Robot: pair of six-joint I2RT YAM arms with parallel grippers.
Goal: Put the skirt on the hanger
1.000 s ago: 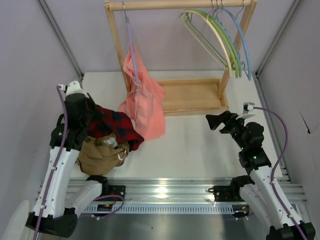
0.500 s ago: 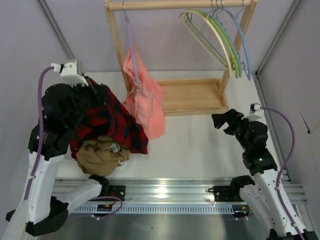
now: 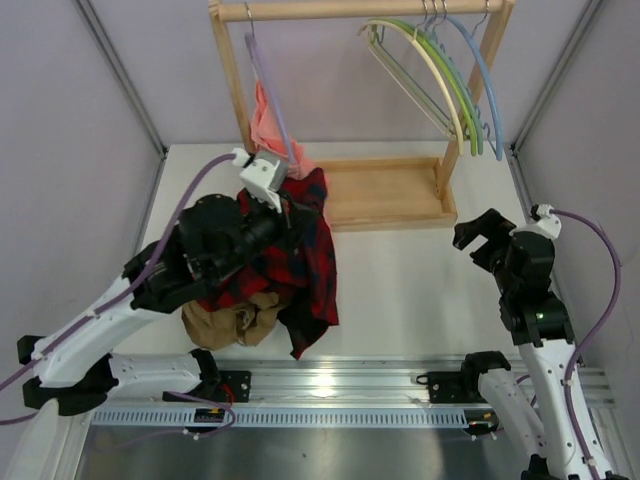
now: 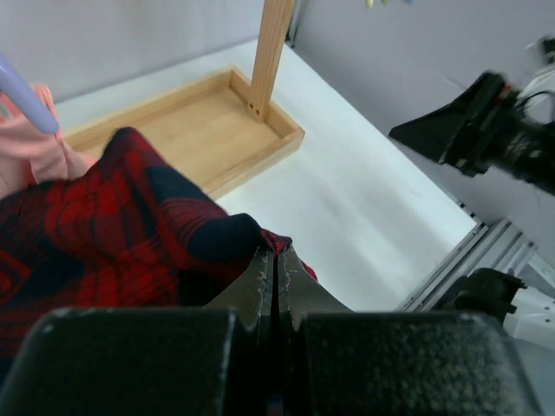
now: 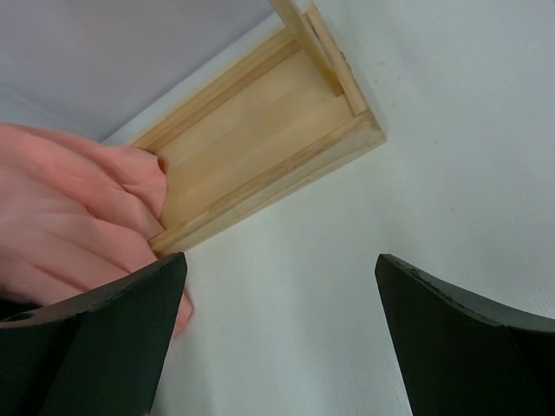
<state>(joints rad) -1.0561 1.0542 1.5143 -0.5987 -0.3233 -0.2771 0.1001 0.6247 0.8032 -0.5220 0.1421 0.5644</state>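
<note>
The red and black plaid skirt (image 3: 305,255) hangs from my left gripper (image 3: 292,212) above the table's left middle, in front of the salmon garment. In the left wrist view the left gripper (image 4: 276,258) is shut on a fold of the skirt (image 4: 104,217). The cream hanger (image 3: 437,72) hangs by its hook on the wooden rail at the top right, beside green and blue hangers. My right gripper (image 3: 478,232) is open and empty over the right of the table; in its own view the gripper (image 5: 282,295) has bare table between its fingers.
A salmon garment (image 3: 266,122) hangs on a lilac hanger (image 3: 270,85) at the rack's left post. A tan cloth (image 3: 228,320) lies under the skirt. The rack's wooden base tray (image 3: 390,190) is behind. Green (image 3: 462,95) and blue (image 3: 488,85) hangers hang at the right.
My left arm has lifted the skirt off the tan cloth and swung it up and to the right, toward the rack. My right arm has drawn back to the right.
</note>
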